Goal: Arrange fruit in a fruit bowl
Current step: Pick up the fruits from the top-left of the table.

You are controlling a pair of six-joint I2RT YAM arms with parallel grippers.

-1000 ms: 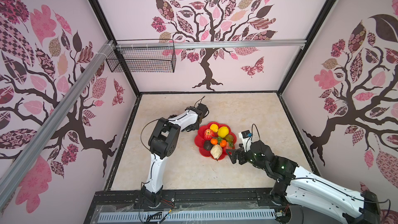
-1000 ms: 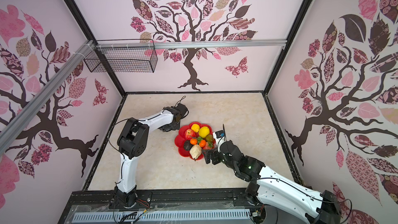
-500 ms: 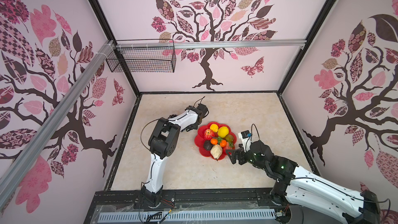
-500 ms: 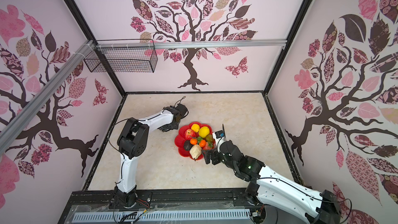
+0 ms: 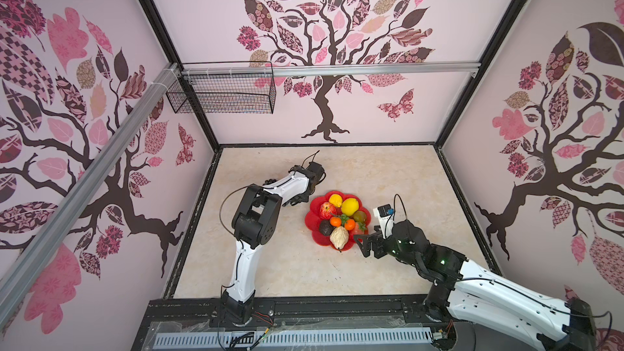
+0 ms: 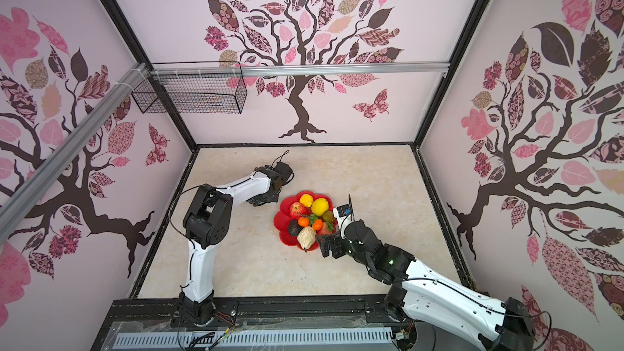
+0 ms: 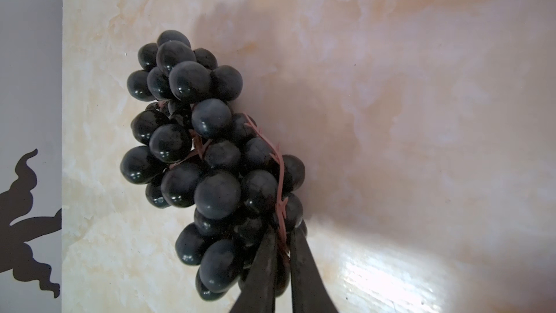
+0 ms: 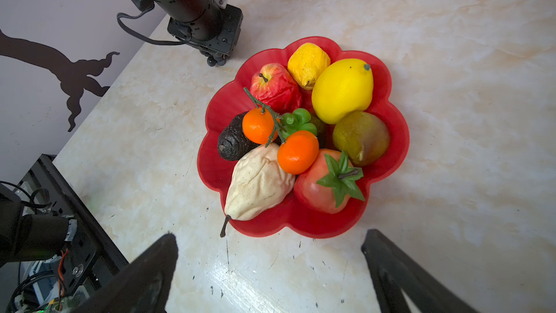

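Grape bunch pinched by left claw beside bowl; right claw gapes at its rim.

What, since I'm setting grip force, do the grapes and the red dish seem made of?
The grapes look like soft plastic or rubber, dark and glossy; each bears small sharp light spots. The red dish appears to be hard moulded plastic, glossy, with a smooth scalloped rim and an even sheen.
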